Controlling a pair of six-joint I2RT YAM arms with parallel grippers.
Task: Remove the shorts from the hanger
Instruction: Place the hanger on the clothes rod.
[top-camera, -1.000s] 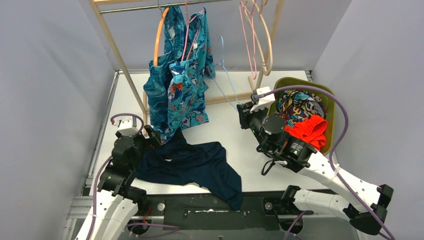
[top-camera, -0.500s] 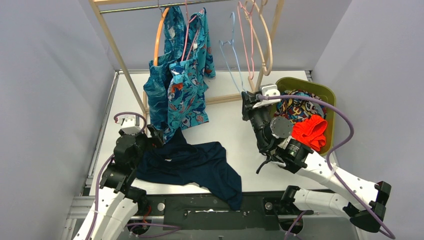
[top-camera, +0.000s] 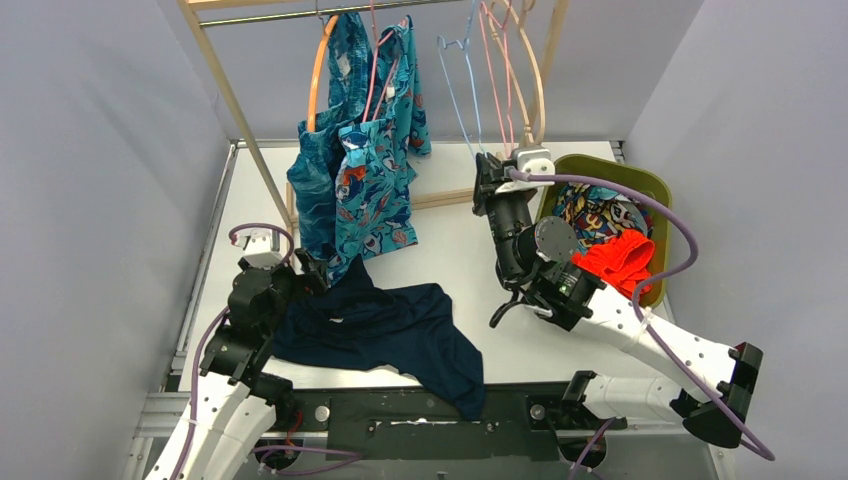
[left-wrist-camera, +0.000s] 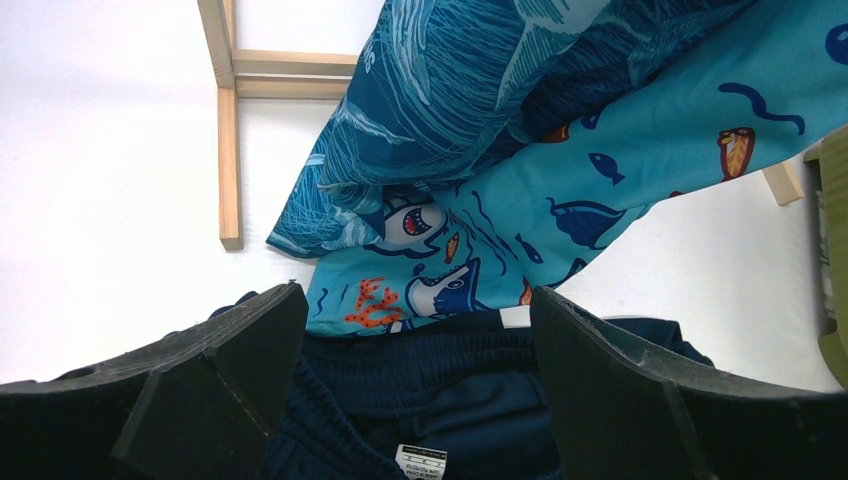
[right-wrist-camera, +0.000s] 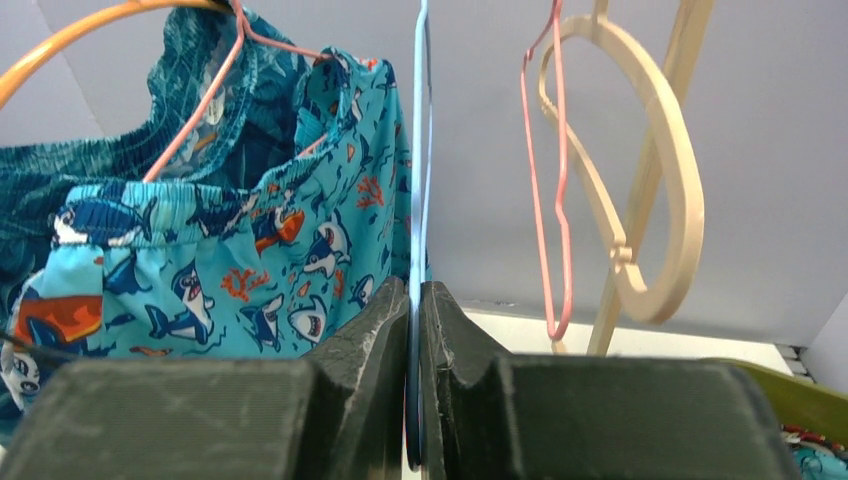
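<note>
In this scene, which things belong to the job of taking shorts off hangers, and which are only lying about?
Job: cartoon-print shorts and leaf-print shorts, both on hangers; blue hanger, pinched in the right hand; navy shorts by the open left hand.
Lying about: wooden hanger, bare; olive bin; wooden rack.

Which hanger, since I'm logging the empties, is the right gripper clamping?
The light blue wire hanger, pinched in the shut right gripper. The pink wire hanger and the wooden hanger beside it hang free, ungripped.
</note>
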